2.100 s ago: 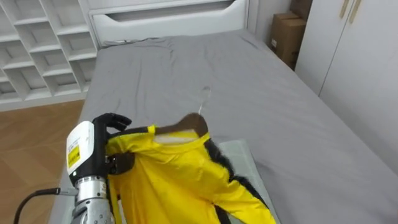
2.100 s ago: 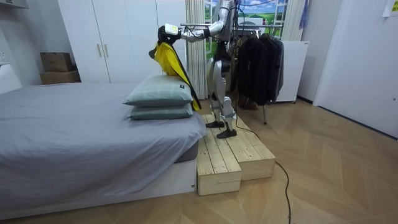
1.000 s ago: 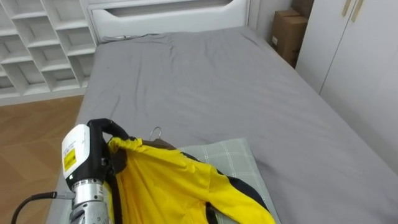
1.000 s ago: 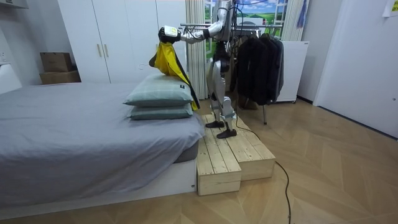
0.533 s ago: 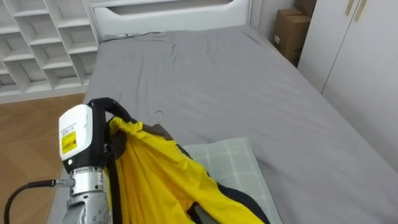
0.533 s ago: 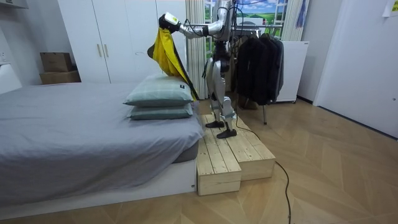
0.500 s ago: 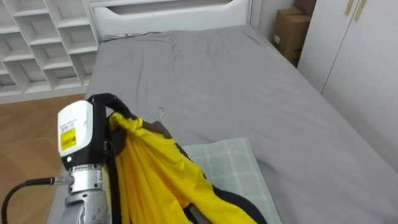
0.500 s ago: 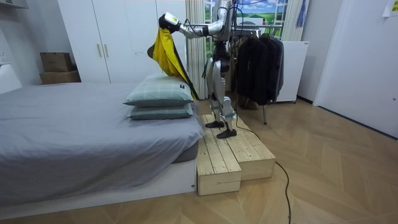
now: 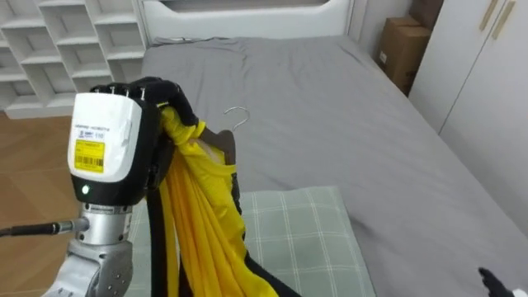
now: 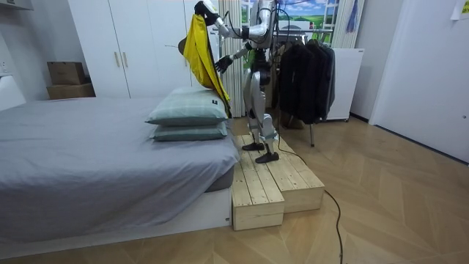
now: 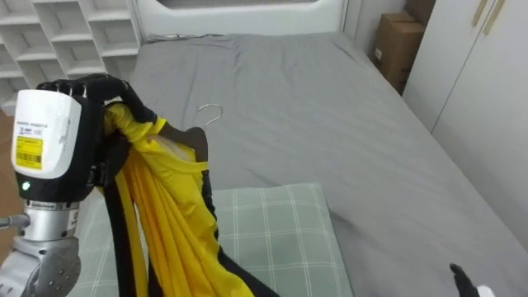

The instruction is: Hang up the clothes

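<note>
One robot hand (image 9: 124, 140) (left) grips yellow jacket (image 9: 198, 214); hanger (image 9: 235, 115) mostly hidden.

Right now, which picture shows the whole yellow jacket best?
The room view. There the yellow jacket hangs at full length from the raised left hand, over the pillows. The eye views show its top bunched in that hand with the hanger, its lower end cut off.

left hand (image 9: 107, 148): palm hidden behind its white back shell | brown wooden hanger with wire hook (image 9: 223, 140): mostly buried in yellow jacket with black trim (image 9: 202, 223), its lower part cut off by bottom edge | right hand (image 9: 495, 285): all but a dark tip cut off at lower right corner
</note>
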{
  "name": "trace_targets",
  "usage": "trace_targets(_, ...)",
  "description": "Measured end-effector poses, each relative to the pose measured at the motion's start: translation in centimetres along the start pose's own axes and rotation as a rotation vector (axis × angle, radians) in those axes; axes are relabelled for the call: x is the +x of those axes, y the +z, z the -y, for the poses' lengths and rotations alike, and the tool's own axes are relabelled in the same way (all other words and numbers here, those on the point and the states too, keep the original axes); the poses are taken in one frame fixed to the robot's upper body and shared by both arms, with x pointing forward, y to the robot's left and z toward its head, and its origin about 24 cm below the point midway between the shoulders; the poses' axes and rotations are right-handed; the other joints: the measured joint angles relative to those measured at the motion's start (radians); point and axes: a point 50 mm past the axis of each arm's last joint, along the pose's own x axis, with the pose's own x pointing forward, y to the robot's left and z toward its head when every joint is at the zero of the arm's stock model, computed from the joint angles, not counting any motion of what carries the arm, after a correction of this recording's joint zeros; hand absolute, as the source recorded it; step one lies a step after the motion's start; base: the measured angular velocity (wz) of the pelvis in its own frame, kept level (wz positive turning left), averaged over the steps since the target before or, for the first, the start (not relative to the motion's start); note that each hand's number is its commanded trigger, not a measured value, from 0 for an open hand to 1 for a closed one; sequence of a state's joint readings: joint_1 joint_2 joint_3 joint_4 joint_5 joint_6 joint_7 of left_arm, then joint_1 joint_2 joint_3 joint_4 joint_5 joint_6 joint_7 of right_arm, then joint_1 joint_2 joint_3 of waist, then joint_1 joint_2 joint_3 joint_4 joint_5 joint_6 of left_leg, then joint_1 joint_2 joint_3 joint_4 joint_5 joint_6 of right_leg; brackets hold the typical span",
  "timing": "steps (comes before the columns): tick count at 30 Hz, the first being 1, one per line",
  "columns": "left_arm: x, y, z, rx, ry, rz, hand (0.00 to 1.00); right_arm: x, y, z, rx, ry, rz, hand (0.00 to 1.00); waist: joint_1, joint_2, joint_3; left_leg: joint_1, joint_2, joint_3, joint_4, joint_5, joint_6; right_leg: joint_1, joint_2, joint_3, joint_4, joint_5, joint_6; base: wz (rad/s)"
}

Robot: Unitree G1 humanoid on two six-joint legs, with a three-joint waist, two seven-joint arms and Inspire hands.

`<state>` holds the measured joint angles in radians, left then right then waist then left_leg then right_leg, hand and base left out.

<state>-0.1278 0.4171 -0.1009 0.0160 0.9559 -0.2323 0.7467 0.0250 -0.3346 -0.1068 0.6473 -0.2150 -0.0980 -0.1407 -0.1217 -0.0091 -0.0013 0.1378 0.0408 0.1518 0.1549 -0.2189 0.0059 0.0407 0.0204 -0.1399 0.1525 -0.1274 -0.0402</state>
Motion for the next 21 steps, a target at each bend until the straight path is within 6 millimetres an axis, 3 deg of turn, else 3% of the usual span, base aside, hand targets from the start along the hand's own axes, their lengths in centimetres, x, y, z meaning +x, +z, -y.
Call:
trace_targets(7, 0.6, 0.6, -0.7, -0.012, 0.041, 0.026, 1.0, -0.1, 3.4, 0.6, -0.049, -0.014, 0.166, 0.0, 0.018, 0.002, -0.0005, -0.004, 0.001, 0.0, 0.001, 0.0, 0.0, -0.003, -0.001, 0.0, 0.001, 0.002, 0.0, 0.0)
trace_targets(21, 0.8, 1.1, -0.9, 0.011, 0.052, 0.065, 1.0, -0.3, 6.0, 0.8, -0.046, 0.007, 0.277, 0.0, 0.027, 0.023, 0.0058, -0.005, 0.001, 0.003, 0.008, 0.0, 0.0, -0.006, -0.001, 0.007, 0.005, 0.002, -0.001, 0.0)
